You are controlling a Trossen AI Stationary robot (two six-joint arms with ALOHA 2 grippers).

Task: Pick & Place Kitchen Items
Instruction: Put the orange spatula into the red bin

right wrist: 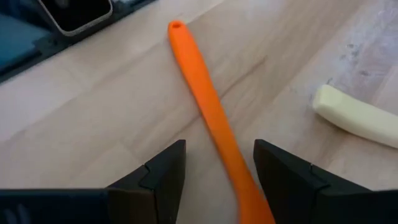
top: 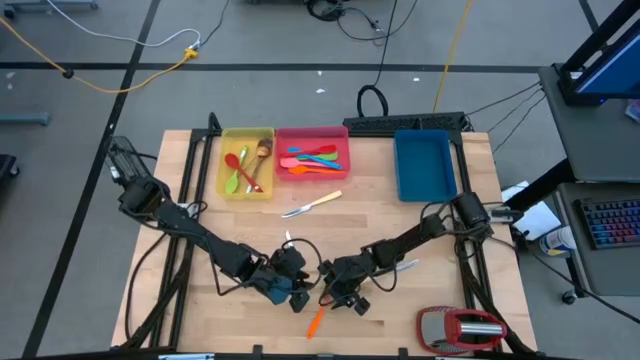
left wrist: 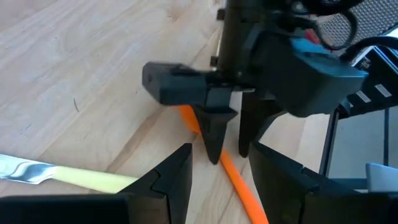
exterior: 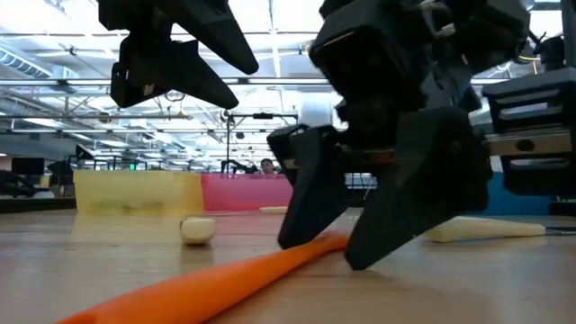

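right gripper (right wrist: pixel 214 171) stands wide, straddling the orange spatula (right wrist: pixel 205 106); lower squarely, then close mid-handle. left gripper (left wrist: pixel 221 171) waits open just beside.

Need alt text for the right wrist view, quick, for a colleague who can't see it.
The right gripper is open, its two dark fingers straddling an orange utensil handle lying flat on the wooden table. The rounded end of a cream knife handle lies off to one side.

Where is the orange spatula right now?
In the high view, the orange spatula lies on the table's near edge, middle, its handle between the right hand's open fingers.
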